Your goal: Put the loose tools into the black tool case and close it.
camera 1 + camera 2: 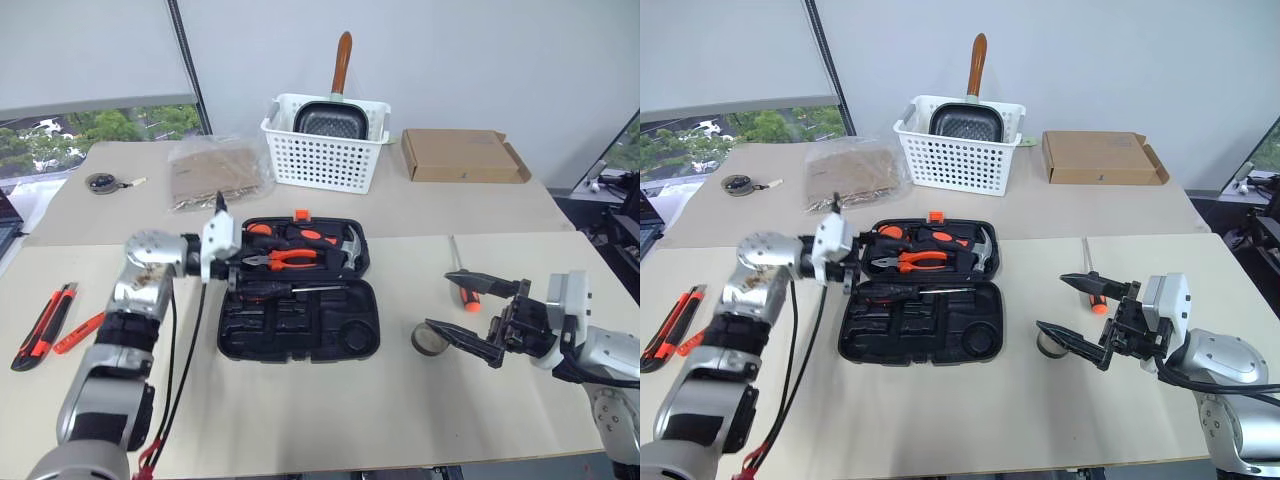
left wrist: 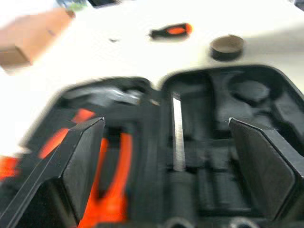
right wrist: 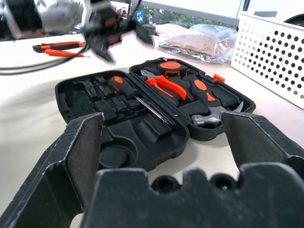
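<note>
Black moulded-plastic tool case [image 1: 300,300] is lying open flat mid-bench [image 1: 330,420], rounded corners, shaped slots inside. One screwdriver [image 1: 290,288] is sitting in a slot along the hinge; orange-handled pliers [image 1: 285,260] and a steel hammer [image 1: 350,245] are filling the far half. Left hand [image 1: 228,275] is hovering at the case's left edge, released, fingers spread, holding nothing. Right hand [image 1: 465,312] is hovering right of the case, fingers wide apart, empty. Small grey tape roll [image 1: 430,340] is lying just beside it, second screwdriver [image 1: 462,283] farther off. Utility knife [image 1: 42,326] and thin red tester [image 1: 80,332] are lying at the far-left edge.
</note>
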